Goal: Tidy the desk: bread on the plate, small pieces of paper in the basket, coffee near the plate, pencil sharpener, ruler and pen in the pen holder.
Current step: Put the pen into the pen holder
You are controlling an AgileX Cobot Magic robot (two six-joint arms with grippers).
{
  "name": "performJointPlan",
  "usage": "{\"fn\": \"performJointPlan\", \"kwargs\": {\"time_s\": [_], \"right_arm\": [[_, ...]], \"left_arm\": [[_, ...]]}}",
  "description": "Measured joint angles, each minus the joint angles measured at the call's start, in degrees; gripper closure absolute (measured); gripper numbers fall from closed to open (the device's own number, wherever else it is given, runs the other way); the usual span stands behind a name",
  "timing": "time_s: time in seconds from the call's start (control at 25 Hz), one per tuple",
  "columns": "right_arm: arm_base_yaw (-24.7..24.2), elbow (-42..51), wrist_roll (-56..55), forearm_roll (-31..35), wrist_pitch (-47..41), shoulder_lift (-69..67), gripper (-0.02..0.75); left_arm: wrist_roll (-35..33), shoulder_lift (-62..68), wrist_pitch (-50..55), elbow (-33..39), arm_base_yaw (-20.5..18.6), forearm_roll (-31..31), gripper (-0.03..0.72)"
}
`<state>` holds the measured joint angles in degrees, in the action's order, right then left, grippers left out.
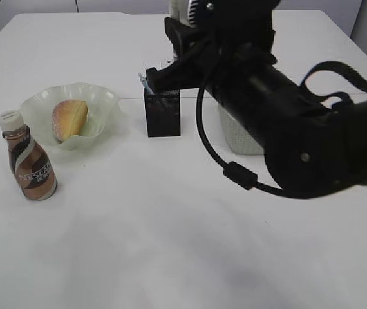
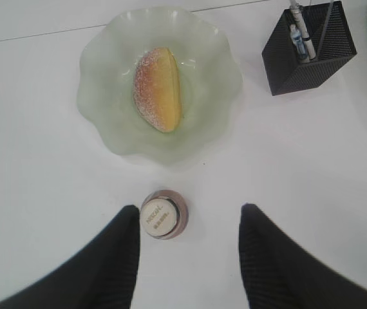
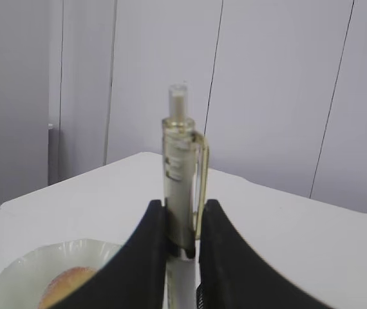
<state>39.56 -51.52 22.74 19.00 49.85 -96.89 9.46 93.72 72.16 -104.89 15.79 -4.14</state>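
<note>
White counter [image 1: 170, 244] fills the scene, with pale wall panels behind it. The bread [image 1: 69, 118] is lying in the plate [image 1: 35, 106], and the coffee [image 1: 28, 158] stands upright just beside the plate, so these two parts of the task seem done. The holder [image 1: 163, 114] stands near the middle of the counter, and the basket [image 1: 238, 138] is mostly hidden behind the right arm.

The right hand [image 3: 182, 248] is closed on a pen [image 3: 182, 187] — the pen is held upright between the two fingers, clip to the side. In the exterior view this hand is seen still well above the holder, so the pen is judged to be on its way in. The left hand [image 2: 188, 257] is open and grips nothing; it hangs above the coffee, with the cap between the fingers in its view.

Several risks can be named. The holder is light and small, and its mouth is already partly taken by other items; if the pen tip is caught on the mesh rim or on those items, the holder could be pushed or tipped. If the pen is released too high or tilted, it may bounce out onto the counter. The left hand — if lowered carelessly — could knock the coffee over towards the plate.
</note>
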Motion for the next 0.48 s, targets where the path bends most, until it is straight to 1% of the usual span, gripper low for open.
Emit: {"fn": "performJointPlan", "kwargs": {"time_s": [0.08,0.24,0.4,0.48], "right_arm": [[-1.21,-3.84,0.75,0.00,-0.48,-2.54,0.662],[-5.60,-11.68,0.61,0.30,-3.03,-7.26,0.662],[-9.05,-19.12,-4.24,-0.03,-7.28,-11.96,0.662],[-9.89,-22.35,-6.97,-1.80,-10.41,-14.38,0.662]], "left_arm": [[0.00,0.00,0.00,0.00,0.00,-0.08,0.318],[0.00,0.00,0.00,0.00,0.00,-0.20,0.318],[0.00,0.03,0.00,0.00,0.00,-0.53,0.318],[0.00,0.37,0.00,0.00,0.00,-0.78,0.318]]}}
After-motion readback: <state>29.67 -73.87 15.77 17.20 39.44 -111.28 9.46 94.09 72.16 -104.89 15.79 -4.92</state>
